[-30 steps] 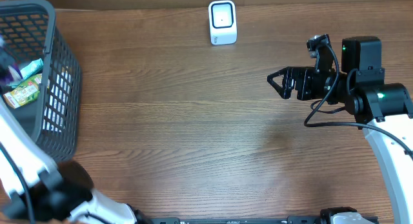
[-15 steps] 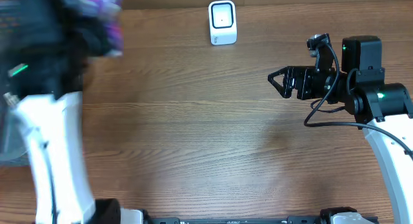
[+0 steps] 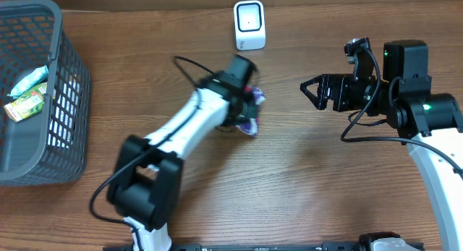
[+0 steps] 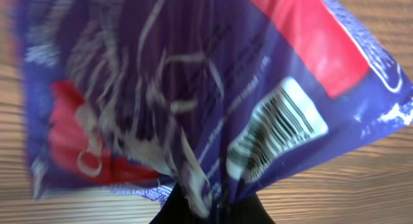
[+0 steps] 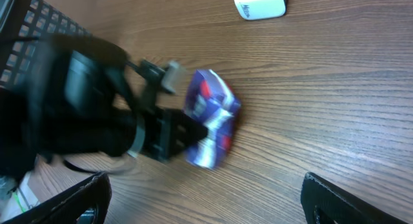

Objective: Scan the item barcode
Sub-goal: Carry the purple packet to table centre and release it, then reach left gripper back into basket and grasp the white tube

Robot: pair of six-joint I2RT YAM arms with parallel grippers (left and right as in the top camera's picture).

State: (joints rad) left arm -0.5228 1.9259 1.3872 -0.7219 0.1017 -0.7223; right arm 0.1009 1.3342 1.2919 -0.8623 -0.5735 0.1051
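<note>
Pickup done: left gripper point(image 3: 244, 111) pinches purple packet point(image 3: 250, 126) mid-table, barcode point(image 4: 284, 124) visible. Far-edge scanner point(image 3: 249, 24) not yet reached (scan pending); right gripper point(image 3: 309, 92) spread, empty.

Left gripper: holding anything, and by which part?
Left gripper holds the purple packet, pinched at a bunched edge near the barcode. Right gripper is open, empty.

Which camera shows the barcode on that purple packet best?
Left wrist view: the barcode shows clearly, stripes and all. Overhead shows only a corner of the purple packet; right wrist shows the whole packet, no barcode visible.
</note>
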